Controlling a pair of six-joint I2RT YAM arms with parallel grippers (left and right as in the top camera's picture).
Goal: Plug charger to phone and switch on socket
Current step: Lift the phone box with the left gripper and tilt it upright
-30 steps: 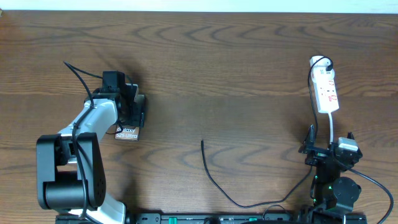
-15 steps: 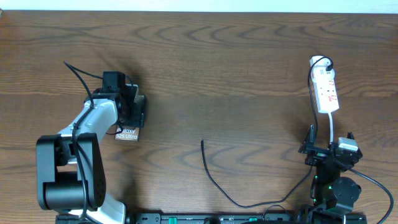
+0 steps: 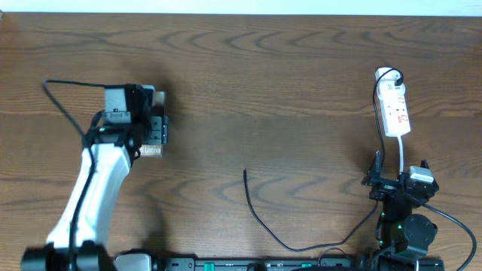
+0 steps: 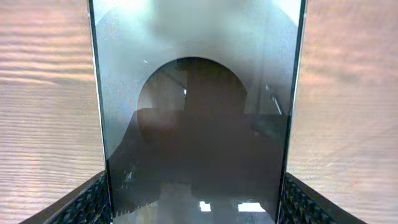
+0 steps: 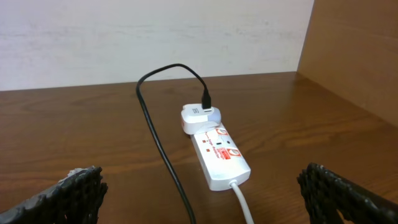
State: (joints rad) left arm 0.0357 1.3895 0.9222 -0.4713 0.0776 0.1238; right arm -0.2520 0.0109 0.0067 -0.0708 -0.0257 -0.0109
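I read table [image 3: 301, 75] as wood w/ visible grain, low sheen. To me phone [image 4: 196, 124] looked glossy & mirror-like; socket [image 5: 221, 155] smooth white plastic, charger [image 5: 152, 127] matt black.

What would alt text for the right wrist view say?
A white power strip lies on a wooden table, a white adapter with a black charger cable plugged into its far end. The open right pincer frames the bottom corners.

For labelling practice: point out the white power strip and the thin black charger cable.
White plastic power strip [image 3: 396, 113]: overhead view, middle of body.
Thin black charger cable [image 3: 245, 181]: overhead view, near free tip.
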